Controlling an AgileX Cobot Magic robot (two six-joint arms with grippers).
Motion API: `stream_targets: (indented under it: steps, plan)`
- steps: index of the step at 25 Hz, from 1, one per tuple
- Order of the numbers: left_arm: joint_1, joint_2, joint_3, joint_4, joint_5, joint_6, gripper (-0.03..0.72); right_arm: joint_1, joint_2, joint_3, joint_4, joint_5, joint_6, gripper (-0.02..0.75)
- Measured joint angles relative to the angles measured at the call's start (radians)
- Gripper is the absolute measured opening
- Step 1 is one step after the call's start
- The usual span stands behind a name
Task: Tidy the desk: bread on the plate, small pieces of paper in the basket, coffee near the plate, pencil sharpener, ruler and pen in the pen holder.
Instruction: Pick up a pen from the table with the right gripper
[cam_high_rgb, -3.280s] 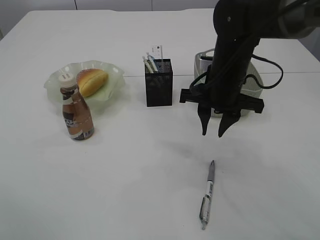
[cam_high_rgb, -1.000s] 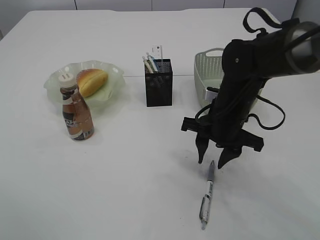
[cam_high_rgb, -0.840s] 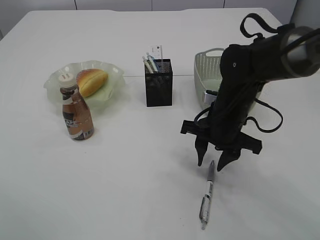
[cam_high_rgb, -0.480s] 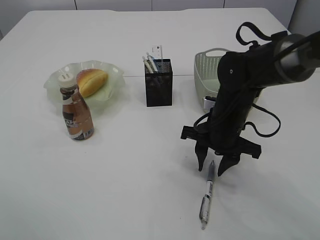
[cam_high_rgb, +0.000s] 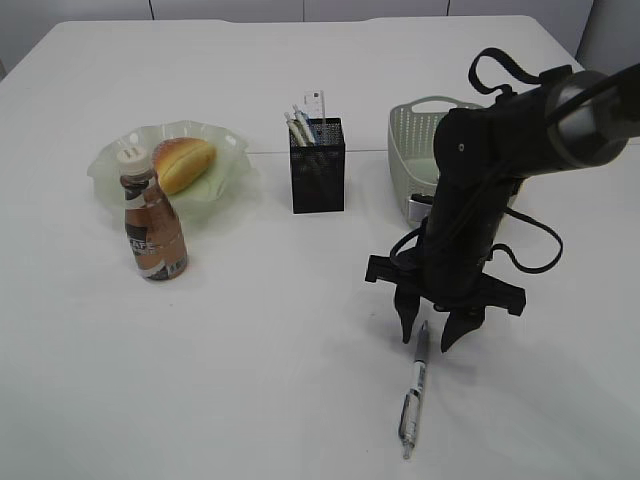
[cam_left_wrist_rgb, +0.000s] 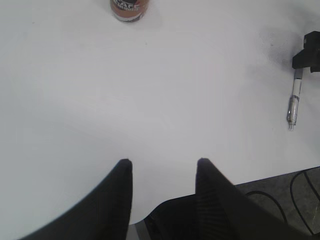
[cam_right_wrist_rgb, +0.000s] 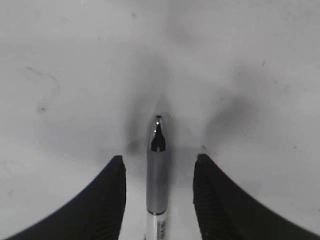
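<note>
The right gripper (cam_high_rgb: 432, 338) hangs low over the near right part of the worktop (cam_high_rgb: 280, 330), its fingers spread to either side of the pen's (cam_high_rgb: 414, 389) far tip. In the right wrist view the pen (cam_right_wrist_rgb: 157, 170) lies between the two fingers (cam_right_wrist_rgb: 107, 200) with a gap on each side, so nothing is pinched. The pen lies flat on the worktop, running from the gripper toward the near edge.

The left gripper (cam_left_wrist_rgb: 162, 167) is spread too and holds nothing; it hovers above bare worktop at the near left, well apart from everything.

The bread (cam_high_rgb: 183, 163) sits on the plate (cam_high_rgb: 120, 165) at the far left. The coffee (cam_high_rgb: 153, 228) stands upright just near of the plate, overlapping its rim in the exterior view. The pen holder (cam_high_rgb: 317, 178) stands at the far middle with several items sticking out of its top; the ruler is the tall white strip at the back. The basket (cam_high_rgb: 415, 140) is to its right, partly hidden behind the right arm; its contents are not visible.
</note>
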Motion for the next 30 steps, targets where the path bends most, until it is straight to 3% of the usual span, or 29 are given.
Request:
stream_targets:
  steps: [30]
  plan:
    - [0.0, 0.0, 0.0, -0.002, 0.0, 0.002, 0.307, 0.001, 0.017, 0.0, -0.003, -0.007, 0.0, 0.361]
